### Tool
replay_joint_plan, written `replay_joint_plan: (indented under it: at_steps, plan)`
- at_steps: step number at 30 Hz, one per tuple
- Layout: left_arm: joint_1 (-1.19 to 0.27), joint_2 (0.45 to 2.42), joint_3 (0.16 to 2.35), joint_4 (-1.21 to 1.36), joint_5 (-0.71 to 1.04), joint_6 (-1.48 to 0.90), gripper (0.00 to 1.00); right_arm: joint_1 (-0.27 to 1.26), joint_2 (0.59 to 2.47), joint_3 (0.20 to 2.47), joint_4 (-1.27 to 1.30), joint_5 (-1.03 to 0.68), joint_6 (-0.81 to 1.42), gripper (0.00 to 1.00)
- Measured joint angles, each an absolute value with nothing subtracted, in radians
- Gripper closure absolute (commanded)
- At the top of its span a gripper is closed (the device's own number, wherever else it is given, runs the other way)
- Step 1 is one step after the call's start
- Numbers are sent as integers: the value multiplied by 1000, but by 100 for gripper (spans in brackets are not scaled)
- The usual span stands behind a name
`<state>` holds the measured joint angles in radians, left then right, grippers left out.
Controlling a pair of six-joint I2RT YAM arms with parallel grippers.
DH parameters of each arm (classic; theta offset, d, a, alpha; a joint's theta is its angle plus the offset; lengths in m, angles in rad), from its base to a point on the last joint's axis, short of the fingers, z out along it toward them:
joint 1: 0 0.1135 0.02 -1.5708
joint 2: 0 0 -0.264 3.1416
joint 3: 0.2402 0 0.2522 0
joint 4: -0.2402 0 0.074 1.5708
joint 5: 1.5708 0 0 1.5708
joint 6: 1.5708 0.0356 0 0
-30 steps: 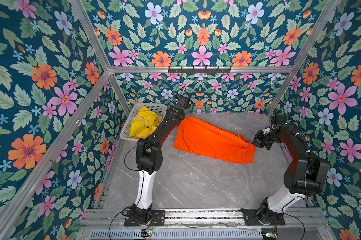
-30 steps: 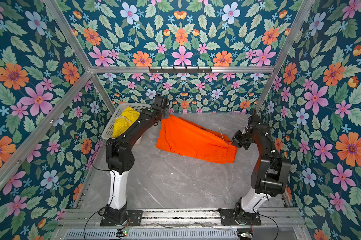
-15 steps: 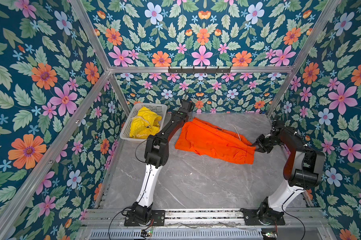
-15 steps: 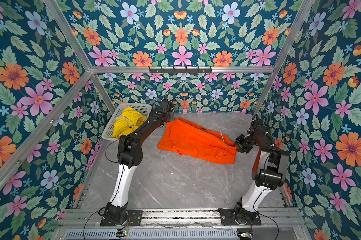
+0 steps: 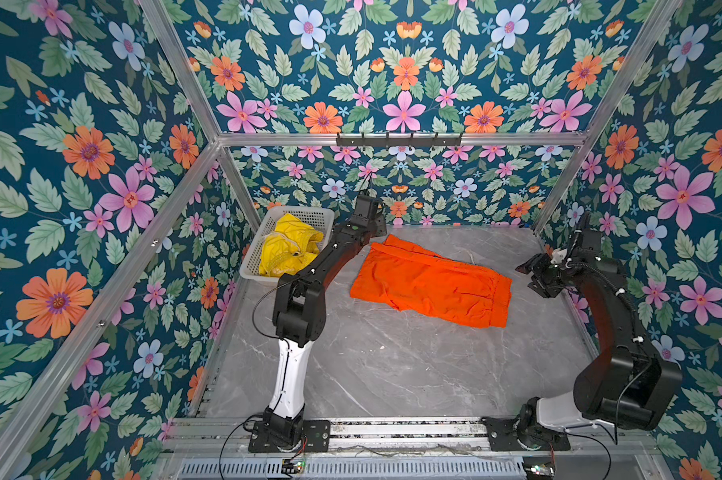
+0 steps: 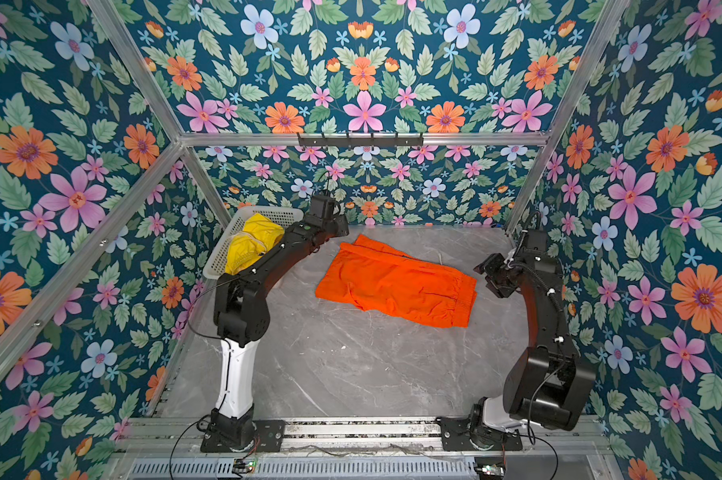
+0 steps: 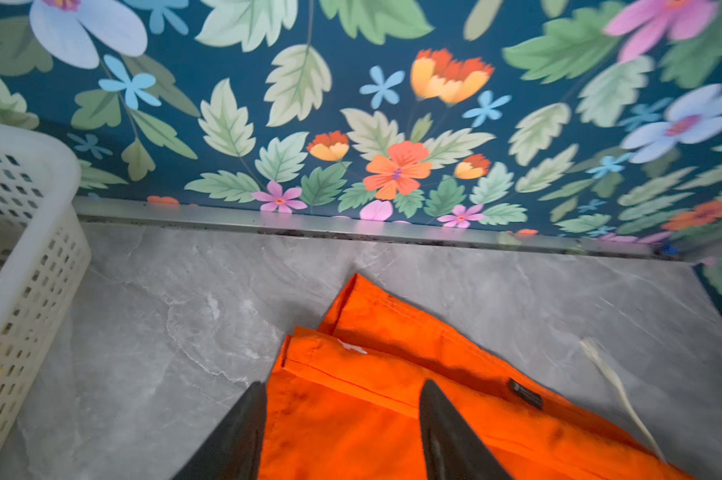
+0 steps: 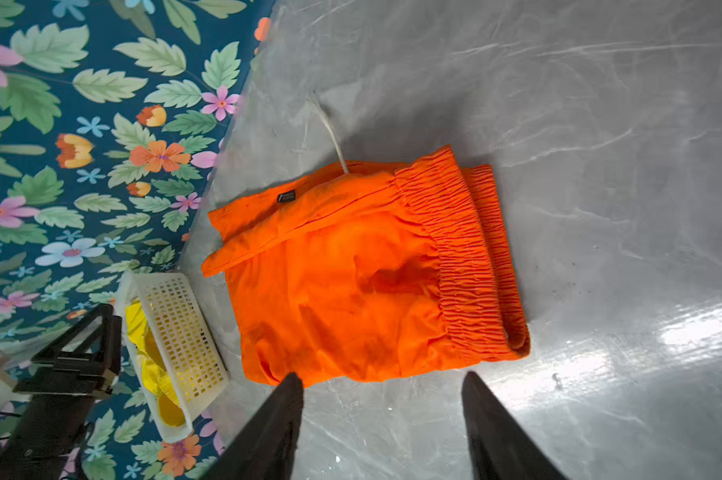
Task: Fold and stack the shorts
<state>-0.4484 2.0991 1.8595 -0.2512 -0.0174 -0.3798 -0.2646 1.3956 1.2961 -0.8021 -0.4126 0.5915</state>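
Observation:
The orange shorts (image 5: 429,282) (image 6: 396,282) lie folded flat on the grey table, waistband toward the right, with a whitish drawstring (image 8: 330,129) trailing out behind them. My left gripper (image 7: 343,384) is open just above their far-left hem corner (image 7: 392,415), and the fabric lies loose under the spread jaws. At the right, my right gripper (image 8: 382,375) (image 5: 529,270) hangs open and empty, clear of the waistband (image 8: 467,257). The yellow shorts (image 5: 286,249) (image 6: 249,245) sit crumpled in the white basket.
The white perforated basket (image 5: 251,266) (image 7: 26,232) stands at the back left against the floral wall, close to my left arm. A metal rail (image 7: 351,228) edges the table's back. Bare grey tabletop (image 5: 392,374) lies in front of the orange shorts.
Both grippers have opened and let go of the orange shorts, which have settled flatter on the table. The right gripper has drawn back to the right of the waistband.

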Motion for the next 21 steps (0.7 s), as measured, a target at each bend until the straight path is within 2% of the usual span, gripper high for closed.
replay_joint_plan:
  at_steps: [3,6,12,21]
  plan:
    - [-448,2003,1660,-147,85,-366,41,-175,1333,1221,-759,-393,577,40]
    - [-448,1991,1552,-97,164,-365,42,-120,1325,1142,-709,-394,569,41]
    - [-450,2044,1462,-50,262,-395,44,-61,1384,1019,-588,-412,573,42]
    - [-449,2132,1425,-4,289,-424,45,-51,1548,989,-475,-421,575,43]
